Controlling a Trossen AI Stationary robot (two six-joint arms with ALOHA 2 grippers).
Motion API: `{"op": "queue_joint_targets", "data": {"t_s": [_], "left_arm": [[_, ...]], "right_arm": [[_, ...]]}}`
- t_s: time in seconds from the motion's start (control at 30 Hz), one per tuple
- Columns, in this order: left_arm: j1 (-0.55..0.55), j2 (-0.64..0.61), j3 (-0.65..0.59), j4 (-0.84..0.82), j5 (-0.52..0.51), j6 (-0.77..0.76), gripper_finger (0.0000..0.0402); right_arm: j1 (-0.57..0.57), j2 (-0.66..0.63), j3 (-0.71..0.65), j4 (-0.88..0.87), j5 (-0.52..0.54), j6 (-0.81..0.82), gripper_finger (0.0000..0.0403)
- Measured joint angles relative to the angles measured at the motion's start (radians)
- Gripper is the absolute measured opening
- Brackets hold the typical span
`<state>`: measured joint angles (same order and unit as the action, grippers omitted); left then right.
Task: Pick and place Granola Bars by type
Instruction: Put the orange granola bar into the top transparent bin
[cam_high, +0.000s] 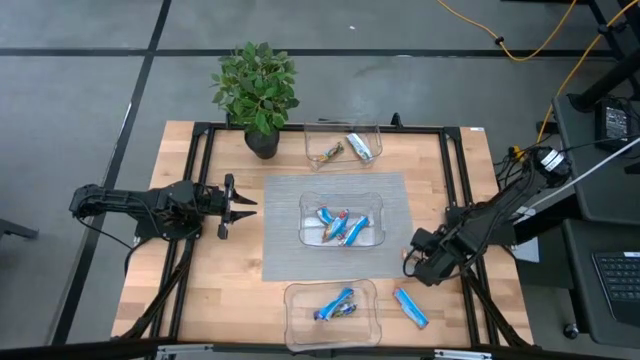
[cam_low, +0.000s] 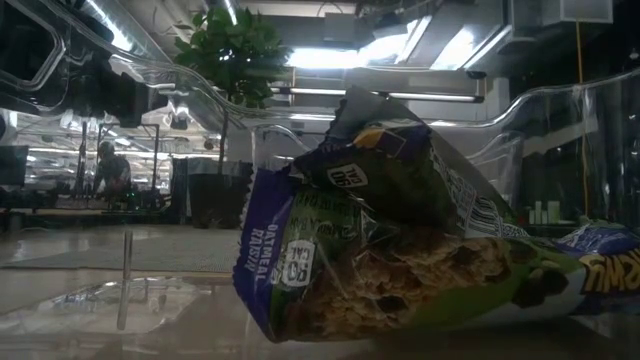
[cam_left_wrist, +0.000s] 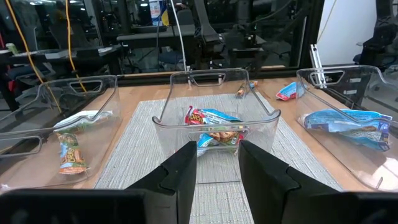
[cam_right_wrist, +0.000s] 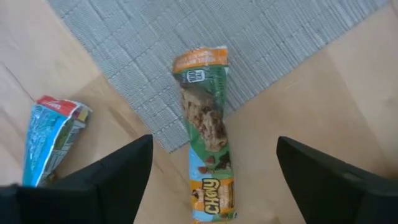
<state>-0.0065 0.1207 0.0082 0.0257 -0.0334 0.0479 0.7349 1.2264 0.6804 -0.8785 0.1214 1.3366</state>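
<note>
A green-and-orange granola bar (cam_right_wrist: 205, 124) lies flat with its far end on the corner of the grey mat (cam_right_wrist: 249, 50) and the rest on the wooden table. My right gripper (cam_right_wrist: 213, 143) hangs over it at the table's near right (cam_high: 415, 255), pointing down and open. One finger stands on each side of the bar, clear of it. A blue bar (cam_right_wrist: 50, 140) lies on the wood close by (cam_high: 410, 307). My left gripper (cam_left_wrist: 217, 168) waits level at the table's left (cam_high: 240, 205), open, with nothing between its fingers.
Three clear bins stand in a row. The far bin (cam_high: 343, 124) holds two bars, the centre bin (cam_high: 342, 196) on the mat holds several, and the near bin (cam_high: 290, 310) holds blue ones (cam_high: 335, 305). A potted plant (cam_high: 258, 90) stands at the far left.
</note>
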Motion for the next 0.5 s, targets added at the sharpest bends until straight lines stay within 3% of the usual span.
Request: {"op": "queue_joint_targets", "data": {"t_s": [0.5], "left_arm": [[0.000, 0.000, 0.000, 0.000, 0.000, 0.000, 0.0113]], "right_arm": [[-0.053, 0.099, 0.000, 0.028, 0.000, -0.120, 0.0342]]}}
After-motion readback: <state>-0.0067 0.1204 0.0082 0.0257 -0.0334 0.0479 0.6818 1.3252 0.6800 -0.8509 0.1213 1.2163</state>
